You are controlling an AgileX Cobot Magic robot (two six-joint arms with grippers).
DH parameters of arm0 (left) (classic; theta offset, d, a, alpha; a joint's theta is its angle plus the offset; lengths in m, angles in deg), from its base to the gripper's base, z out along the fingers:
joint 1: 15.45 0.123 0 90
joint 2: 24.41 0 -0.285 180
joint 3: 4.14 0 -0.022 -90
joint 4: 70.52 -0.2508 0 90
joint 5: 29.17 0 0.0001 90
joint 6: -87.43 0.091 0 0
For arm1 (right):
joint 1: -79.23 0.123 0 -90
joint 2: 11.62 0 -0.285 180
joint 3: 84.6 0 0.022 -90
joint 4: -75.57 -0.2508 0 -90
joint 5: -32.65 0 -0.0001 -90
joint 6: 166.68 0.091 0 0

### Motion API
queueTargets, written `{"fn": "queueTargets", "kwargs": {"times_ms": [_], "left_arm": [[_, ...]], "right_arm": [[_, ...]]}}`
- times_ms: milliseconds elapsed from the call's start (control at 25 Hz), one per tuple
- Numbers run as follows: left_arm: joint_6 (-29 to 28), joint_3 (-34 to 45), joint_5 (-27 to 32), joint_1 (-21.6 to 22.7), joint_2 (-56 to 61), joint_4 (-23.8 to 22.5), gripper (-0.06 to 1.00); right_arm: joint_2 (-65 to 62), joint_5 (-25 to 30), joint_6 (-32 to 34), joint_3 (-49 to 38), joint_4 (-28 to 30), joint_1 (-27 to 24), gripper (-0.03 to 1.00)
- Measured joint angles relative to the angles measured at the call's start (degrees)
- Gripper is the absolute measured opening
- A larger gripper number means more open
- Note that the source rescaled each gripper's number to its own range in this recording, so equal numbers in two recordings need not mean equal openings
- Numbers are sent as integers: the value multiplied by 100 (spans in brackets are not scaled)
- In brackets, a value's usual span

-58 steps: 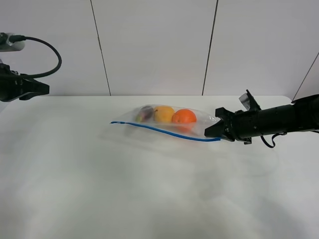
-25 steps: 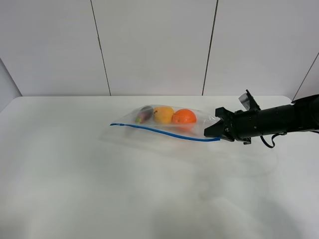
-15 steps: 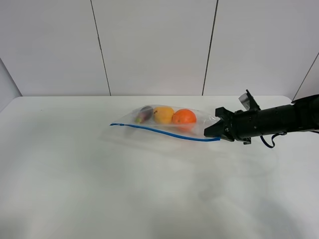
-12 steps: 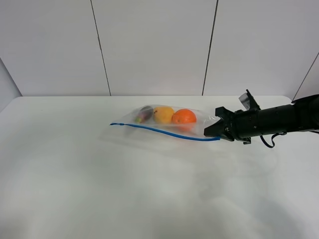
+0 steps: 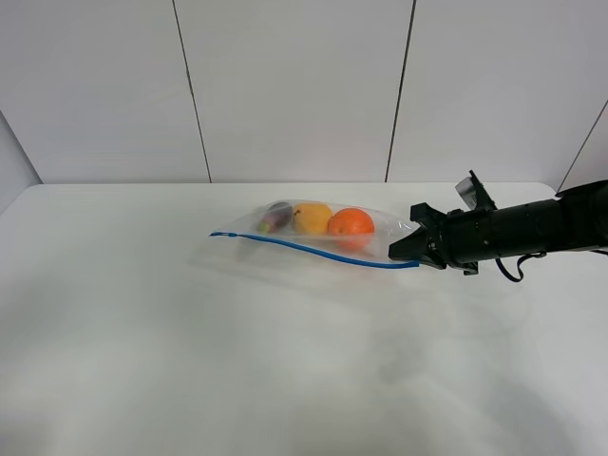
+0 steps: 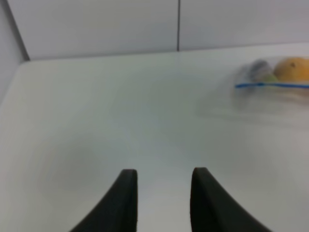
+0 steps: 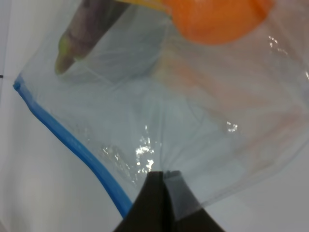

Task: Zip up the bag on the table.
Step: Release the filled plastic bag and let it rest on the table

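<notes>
The clear bag (image 5: 313, 231) lies on the white table (image 5: 285, 370) toward the back, slightly raised at its right end. Inside it are an orange (image 5: 351, 223), a yellow fruit (image 5: 312, 218) and a small purple eggplant (image 5: 276, 218). A blue zipper strip (image 5: 313, 251) runs along its near edge. My right gripper (image 5: 403, 250) is shut on the bag's right corner; the right wrist view shows its fingertips (image 7: 161, 178) pinching the clear plastic beside the blue strip (image 7: 72, 145). My left gripper (image 6: 161, 191) is open and empty, far to the left of the bag (image 6: 275, 83).
A white panelled wall (image 5: 304, 85) rises behind the table's back edge. The right arm (image 5: 532, 228) stretches in from the right over the table. The left arm does not show in the exterior high view.
The left arm, seen at the far left earlier, has gone out of the exterior high view. The bag and my right gripper have stayed put.
</notes>
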Motion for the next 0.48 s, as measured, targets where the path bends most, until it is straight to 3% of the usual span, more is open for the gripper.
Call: {"fn": "queueTargets", "kwargs": {"times_ms": [480], "left_arm": [[-119, 420, 374, -14, 152, 164, 77]], "right_arm": [[0, 0, 0, 0, 122, 0, 0]]}}
